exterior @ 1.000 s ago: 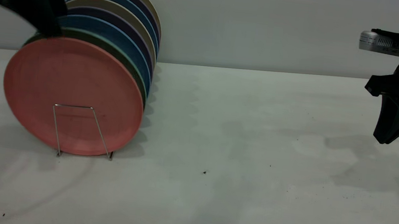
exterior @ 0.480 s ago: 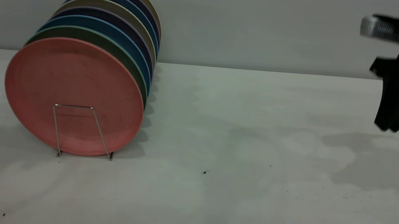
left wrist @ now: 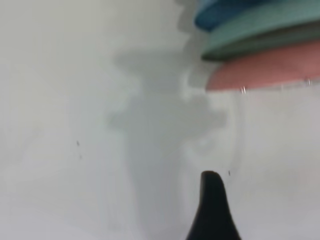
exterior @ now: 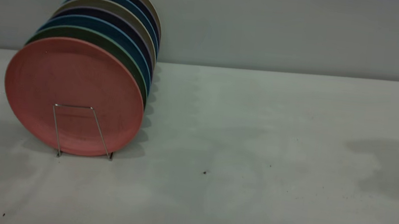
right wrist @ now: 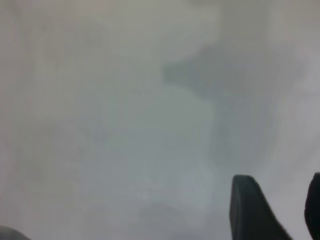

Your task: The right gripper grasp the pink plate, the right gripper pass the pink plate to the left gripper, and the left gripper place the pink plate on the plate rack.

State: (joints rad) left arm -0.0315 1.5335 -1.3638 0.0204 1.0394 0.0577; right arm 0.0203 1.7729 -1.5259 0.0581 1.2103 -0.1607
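Observation:
The pink plate (exterior: 72, 91) stands upright at the front of a row of plates in the plate rack (exterior: 74, 106), just behind the front wire loop. It also shows in the left wrist view (left wrist: 265, 72), with a teal-green plate (left wrist: 260, 25) behind it. Neither gripper shows in the exterior view. Only a black part of my left gripper (left wrist: 212, 210) shows in its wrist view, over bare table and well apart from the plates. My right gripper (right wrist: 282, 200) is open and empty above bare table.
Several more plates (exterior: 120, 18), green, blue, dark purple and beige, fill the rack behind the pink one. The white table (exterior: 254, 151) stretches from the rack to the right edge. A grey wall (exterior: 268, 22) stands behind.
Both grippers have left the exterior view: the left one rose off the pink plate's top edge and went out at the upper left, the right one went out at the right. The plate stayed.

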